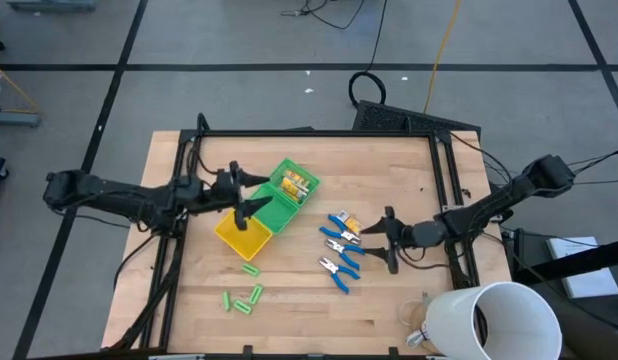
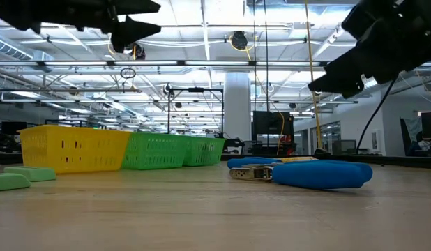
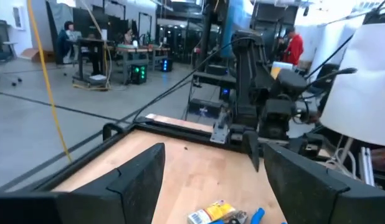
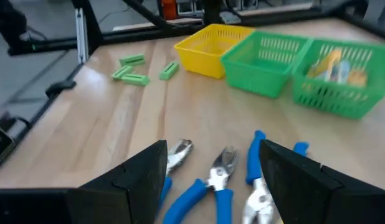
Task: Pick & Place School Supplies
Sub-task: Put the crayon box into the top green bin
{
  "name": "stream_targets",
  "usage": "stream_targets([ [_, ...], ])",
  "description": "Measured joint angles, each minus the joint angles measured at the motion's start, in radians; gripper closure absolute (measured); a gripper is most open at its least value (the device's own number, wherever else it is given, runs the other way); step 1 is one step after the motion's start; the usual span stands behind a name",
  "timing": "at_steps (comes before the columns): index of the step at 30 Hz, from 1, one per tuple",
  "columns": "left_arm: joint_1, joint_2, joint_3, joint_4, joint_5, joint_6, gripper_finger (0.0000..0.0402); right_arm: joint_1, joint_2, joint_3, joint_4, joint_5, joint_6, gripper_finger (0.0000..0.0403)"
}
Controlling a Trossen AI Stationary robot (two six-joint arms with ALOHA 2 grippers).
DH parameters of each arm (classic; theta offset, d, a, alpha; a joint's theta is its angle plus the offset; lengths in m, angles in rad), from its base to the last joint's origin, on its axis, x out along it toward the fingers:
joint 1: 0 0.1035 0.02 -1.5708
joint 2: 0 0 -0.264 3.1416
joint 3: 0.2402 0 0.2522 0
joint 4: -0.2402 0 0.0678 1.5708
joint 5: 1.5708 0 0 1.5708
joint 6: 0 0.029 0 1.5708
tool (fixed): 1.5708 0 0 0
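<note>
Wooden bench fills the high view, both dark arms reaching in from the sides. White cup lies at the near right corner, its mouth tipped toward the camera. Row of three baskets sits left of centre: yellow basket nearest the front edge, then middle green basket, then far green basket, which holds yellow-orange pieces. Left tool hangs above the basket row, fingers apart; the low view shows it well clear of the basket tops, which the overhead shot cannot tell. Right tool is just right of the three blue-handled pliers, fingers apart, nothing between them. Right wrist view looks down past its own fingers at the pliers lying side by side directly below and ahead, two with metal jaws pointing toward the baskets, the right one with its jaws pointing away; contact cannot be judged there, though the low view suggests the right arm is off the bench. One more yellow-orange piece lies among the pliers near the right tool; left wrist view picks it up at its lower edge. Light-green sticks are scattered on the bench in front of the yellow basket, well apart from both tools; the low view catches only two at its left margin.
</note>
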State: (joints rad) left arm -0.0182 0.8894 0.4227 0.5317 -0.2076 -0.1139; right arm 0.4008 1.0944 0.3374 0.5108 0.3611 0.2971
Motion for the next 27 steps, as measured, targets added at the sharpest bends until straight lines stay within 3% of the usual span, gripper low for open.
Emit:
stream_targets([
  [5,-0.019,-0.001,-0.033,0.018,-0.002,-0.019,0.0117,0.000,0.096,0.001,0.009,0.010,0.021,0.0156],
  [10,-0.018,0.001,-0.035,0.000,-0.003,-0.021,0.0116,-0.048,0.216,0.076,-0.207,0.190,0.099,0.0156],
  [13,-0.018,0.001,-0.035,-0.002,-0.003,-0.036,0.0123,-0.080,0.311,0.115,-0.246,0.188,0.149,0.0156],
  [19,-0.018,0.000,-0.035,-0.004,-0.003,-0.047,0.0133,-0.153,0.457,0.130,-0.164,0.138,0.165,0.0156],
  [27,-0.018,0.000,-0.035,-0.005,-0.002,-0.057,0.0133,-0.222,0.523,0.133,-0.122,0.135,0.130,0.0156],
])
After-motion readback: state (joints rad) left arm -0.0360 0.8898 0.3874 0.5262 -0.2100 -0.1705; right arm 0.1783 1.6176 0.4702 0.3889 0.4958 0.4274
